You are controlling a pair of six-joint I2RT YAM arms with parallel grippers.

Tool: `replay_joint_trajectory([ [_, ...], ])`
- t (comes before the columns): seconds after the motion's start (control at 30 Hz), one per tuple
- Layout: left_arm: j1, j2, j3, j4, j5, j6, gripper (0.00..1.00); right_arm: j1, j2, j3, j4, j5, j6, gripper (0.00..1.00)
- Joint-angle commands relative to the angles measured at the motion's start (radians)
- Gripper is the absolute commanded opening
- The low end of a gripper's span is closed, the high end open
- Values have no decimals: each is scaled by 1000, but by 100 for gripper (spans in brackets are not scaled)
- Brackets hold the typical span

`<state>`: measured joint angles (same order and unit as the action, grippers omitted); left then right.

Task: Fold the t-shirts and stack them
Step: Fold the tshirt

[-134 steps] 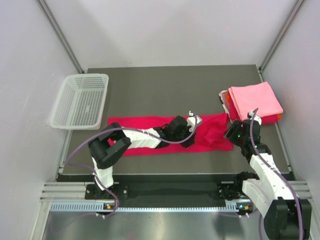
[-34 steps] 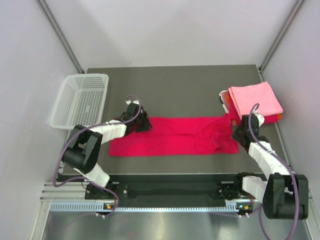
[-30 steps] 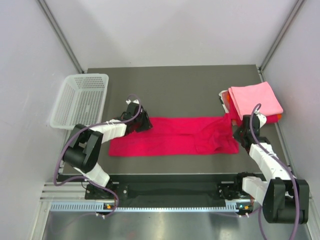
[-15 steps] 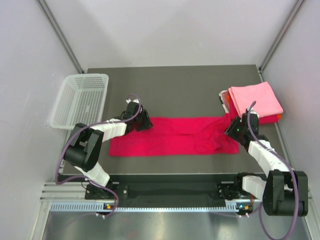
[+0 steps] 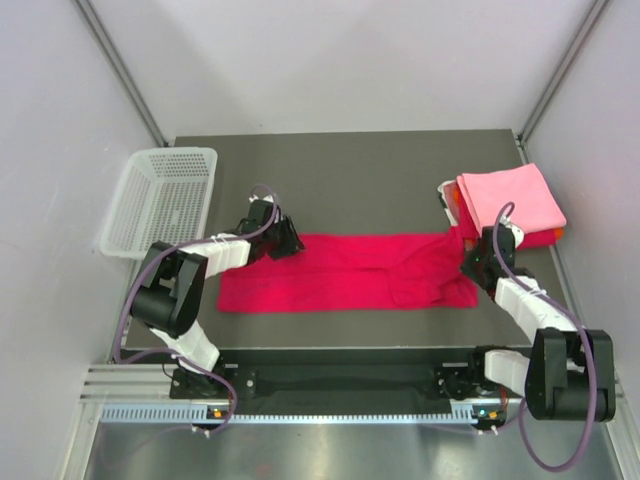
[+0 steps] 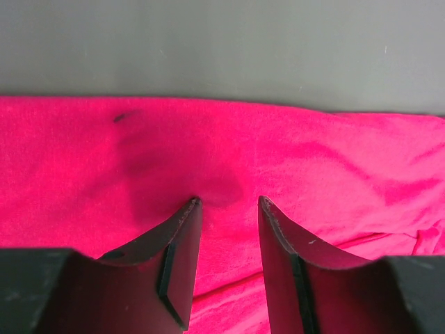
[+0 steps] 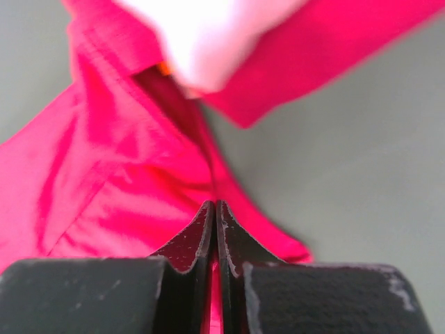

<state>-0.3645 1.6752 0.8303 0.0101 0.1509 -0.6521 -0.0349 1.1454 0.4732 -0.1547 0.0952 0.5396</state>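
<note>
left gripper [image 6: 226, 203]: released, its two dark tapered fingers [image 6: 177, 236] standing a clear gap apart with nothing between them; the tips rest at the cloth near its far edge.
right gripper [image 7: 215, 206]: clenched, the black fingers [image 7: 188, 243] pressed flat together, tips down at the cloth's corner; whether a fold is pinched between them I cannot tell.
crimson t-shirt [image 5: 350, 272]: soft matte cloth folded into a long band across the middle of the table, smooth at the left end, creased and layered at the right, where a corner runs up to the stack.
stack: on the table's right side, just beside the right gripper.
light pink t-shirt [image 5: 510, 198]: folded to a neat rectangle on top.
red t-shirt [image 5: 540, 238]: edge showing beneath the pink.
orange t-shirt [image 5: 452, 205]: a sliver at the stack's left side.
table [image 5: 350, 170]: dark grey, flat, matte.
basket [image 5: 122, 205]: white perforated plastic, rectangular, at the table's left edge, close beside the crimson t-shirt's left end.
</note>
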Motion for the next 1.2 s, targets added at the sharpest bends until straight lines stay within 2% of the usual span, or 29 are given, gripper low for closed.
replay_joint_trajectory([
  [0.0, 21, 70, -19, -62, -62, 35, 44, -10, -38, 48, -48, 179, 25, 0],
  [0.23, 33, 75, -23, -59, -51, 29, 44, -11, -81, 45, -83, 169, 31, 0],
  [0.27, 35, 74, -23, -59, -51, 29, 44, -11, -90, 42, -86, 166, 28, 9],
  [0.37, 33, 67, -26, -55, -53, 31, 44, -11, -111, 50, -107, 152, 7, 53],
  [0.53, 30, 21, -48, -35, -63, 40, 44, -11, -197, 68, -173, 126, -7, 50],
  [0.63, 30, -8, -51, -45, -94, 45, 45, -11, -272, 67, -238, 107, -1, 42],
  [0.9, 36, 30, -16, -90, -112, 34, 43, -8, -378, 42, -393, 35, 89, 36],
  [1.17, 113, 70, -20, -107, -86, -1, 42, 1, -328, -24, -318, -127, 117, 34],
])
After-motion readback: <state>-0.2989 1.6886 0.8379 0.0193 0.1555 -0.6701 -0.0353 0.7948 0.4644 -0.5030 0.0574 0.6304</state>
